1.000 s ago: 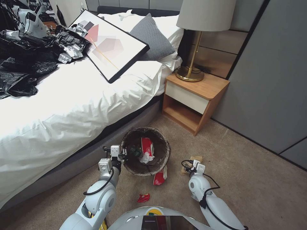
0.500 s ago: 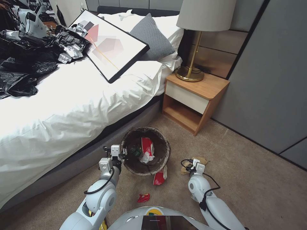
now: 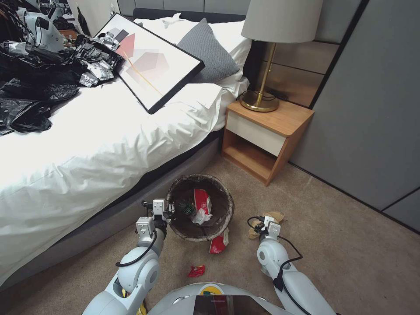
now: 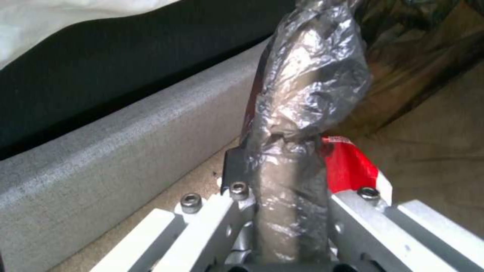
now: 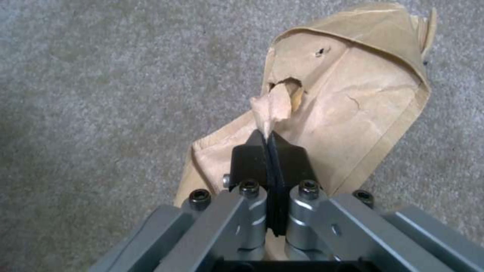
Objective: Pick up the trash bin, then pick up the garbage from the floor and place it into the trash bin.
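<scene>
The right end effector [image 5: 270, 145] has its black pads pinched fully together on a torn flap of the brown paper bag [image 5: 353, 109], which lies on the carpet [image 3: 341, 245] to the right of the trash bin [image 3: 200, 209] and just in front of the robot's right arm. The grip takes only a thin twist of paper, so as I judge it the lift should be slow and straight up, letting the slack body of the bag unfold and hang before it is carried left over the bin; a quick pull could tear the flap, since the paper already shows a small hole and ragged edges.

The left end effector [image 4: 282, 189] is clamped on the bin's lined rim at its left side, beside the grey upholstered bed base [image 4: 126, 128]. Keeping that hold steady and the opening level would give the bag a fair target.

The bag is matte, creased kraft paper, flat and folded at one corner. The bin is round, its liner [image 4: 312, 83] a thin, glossy, crinkled film that looks slippery. Inside lie a red-and-white wrapper [image 3: 201, 199], crumpled white paper and a small green bottle [image 3: 185, 208]. Another red-and-white wrapper [image 3: 218, 243] rests on the floor against the bin's near side, and a small red scrap [image 3: 196, 271] lies nearer the robot. The carpet is short, dense and beige
</scene>
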